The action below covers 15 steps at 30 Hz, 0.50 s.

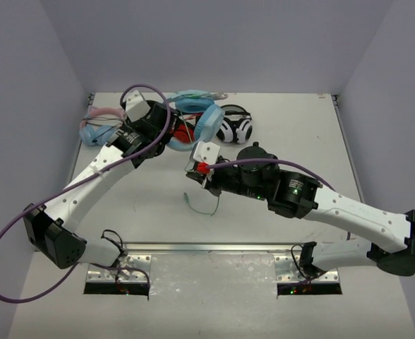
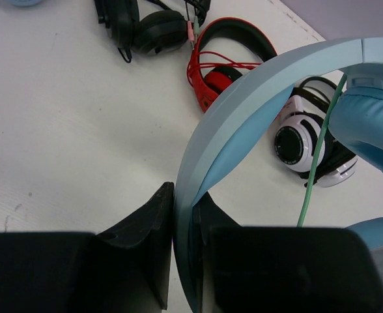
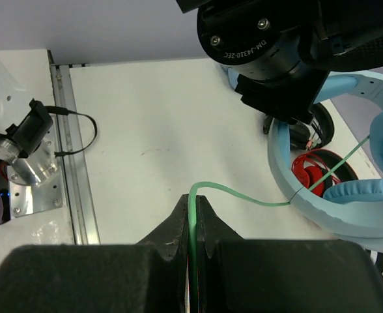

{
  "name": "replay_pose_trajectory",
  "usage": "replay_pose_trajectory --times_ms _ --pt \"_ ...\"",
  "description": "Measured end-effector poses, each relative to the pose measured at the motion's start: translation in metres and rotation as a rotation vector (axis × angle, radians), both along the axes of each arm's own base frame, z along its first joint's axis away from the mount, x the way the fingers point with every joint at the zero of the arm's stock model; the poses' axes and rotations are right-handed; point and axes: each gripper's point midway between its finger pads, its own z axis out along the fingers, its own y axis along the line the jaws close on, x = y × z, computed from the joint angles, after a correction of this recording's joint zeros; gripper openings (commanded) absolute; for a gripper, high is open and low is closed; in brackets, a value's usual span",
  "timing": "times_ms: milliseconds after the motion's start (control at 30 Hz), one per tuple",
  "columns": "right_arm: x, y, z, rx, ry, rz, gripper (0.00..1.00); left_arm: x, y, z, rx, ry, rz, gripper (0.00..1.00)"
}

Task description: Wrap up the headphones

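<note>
1. The left gripper [image 2: 185, 208] is squeezed shut on the blue headband of the headphones [image 2: 243, 98]. They look lifted off the table [image 2: 61, 130], at the upper middle of the top view.
2. The right gripper [image 3: 193, 207] is pinched shut on the thin green cable [image 3: 243, 199], at the bottom middle of its own view.
3. From the pinch the cable bends right and crosses the headband. I think the wrapping has only just begun.
4. The cable is thin and smooth. A hard pull could make it slide out of the right gripper.
5. The left gripper holds only a thin bit of headband. A strong tug on the cable could twist the headphones or pull them loose.
6. The red headphones [image 2: 224, 65] and the white-and-black pair [image 2: 302, 140] lie close below. A loose loop of cable could catch on them and drag them along.
</note>
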Motion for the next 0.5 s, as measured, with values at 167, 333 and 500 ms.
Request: replay_pose_trajectory --times_ms 167,333,500 --pt "-0.002 0.002 0.002 -0.012 0.009 0.006 0.01 0.001 0.003 -0.007 0.023 0.017 0.012 0.0" --pt "0.008 0.001 0.012 -0.053 -0.018 -0.031 0.01 -0.004 0.002 -0.041 0.061 0.05 -0.006 0.0" --pt "0.033 0.001 0.012 -0.183 -0.056 -0.076 0.01 -0.036 -0.012 -0.08 0.162 0.071 -0.112 0.0"
